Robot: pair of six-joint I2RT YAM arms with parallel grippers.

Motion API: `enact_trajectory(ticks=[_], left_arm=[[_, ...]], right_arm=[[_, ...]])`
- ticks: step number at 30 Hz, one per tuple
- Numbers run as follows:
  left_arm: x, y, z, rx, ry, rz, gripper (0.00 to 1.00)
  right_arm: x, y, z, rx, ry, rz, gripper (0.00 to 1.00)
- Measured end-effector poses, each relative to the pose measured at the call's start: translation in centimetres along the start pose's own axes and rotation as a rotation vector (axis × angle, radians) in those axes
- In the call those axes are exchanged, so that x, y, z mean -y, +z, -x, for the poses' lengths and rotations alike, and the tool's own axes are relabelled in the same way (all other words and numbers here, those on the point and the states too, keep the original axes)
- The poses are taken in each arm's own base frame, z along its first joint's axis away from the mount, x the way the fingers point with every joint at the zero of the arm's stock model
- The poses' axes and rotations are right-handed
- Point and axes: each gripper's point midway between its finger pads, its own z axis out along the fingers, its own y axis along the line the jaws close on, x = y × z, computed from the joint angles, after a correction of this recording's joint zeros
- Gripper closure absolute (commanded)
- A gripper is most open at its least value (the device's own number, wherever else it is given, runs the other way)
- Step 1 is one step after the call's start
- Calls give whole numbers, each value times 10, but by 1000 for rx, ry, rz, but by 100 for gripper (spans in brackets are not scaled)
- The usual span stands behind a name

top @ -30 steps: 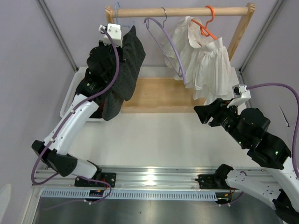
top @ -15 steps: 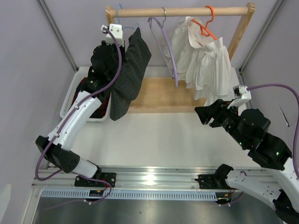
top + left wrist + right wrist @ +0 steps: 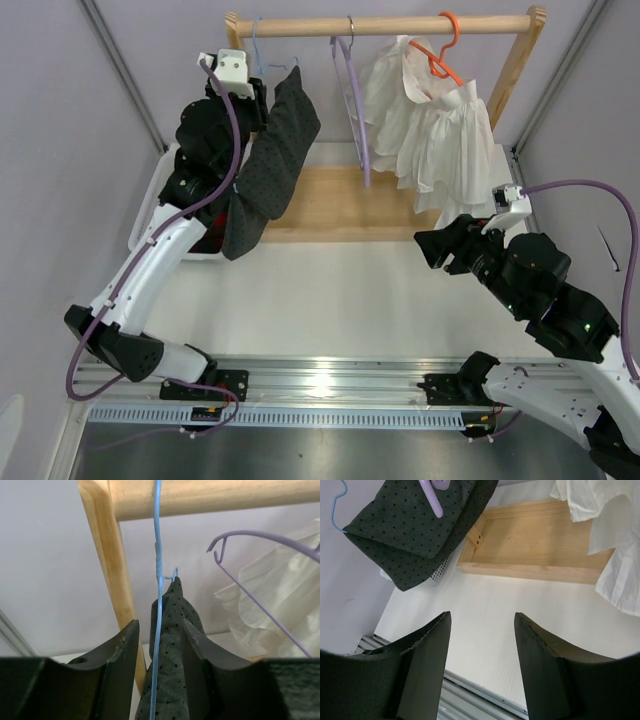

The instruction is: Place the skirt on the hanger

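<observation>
Final hanging step: your left claw (image 3: pixel 160 625) straddles skirt (image 3: pixel 275 150) and hanger (image 3: pixel 156 540) at the wooden rail's (image 3: pixel 400 24) left end, pinch unclear, right claw (image 3: pixel 480 622) spread idle, so next check the fabric sits, then back out gently.

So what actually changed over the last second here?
The left gripper shifted slightly left at the rail, and the skirt between its fingers swung right, then back. The purple hanger turned from broadside to nearly edge-on. Unchanged: skirt hung at the blue hanger, right gripper open and idle, white garment hanging.
</observation>
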Motion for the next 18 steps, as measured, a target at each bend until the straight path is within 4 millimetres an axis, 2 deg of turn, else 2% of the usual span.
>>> enact_trajectory(ticks=[10,18], left_arm=[[0,-26,25,32,-20,-63,51],[-9,-70,43,33,-29,-105,48]], right_arm=[[0,8,-6,-9,-3,-4,41],[0,23,-18,-38,-11,-9,41]])
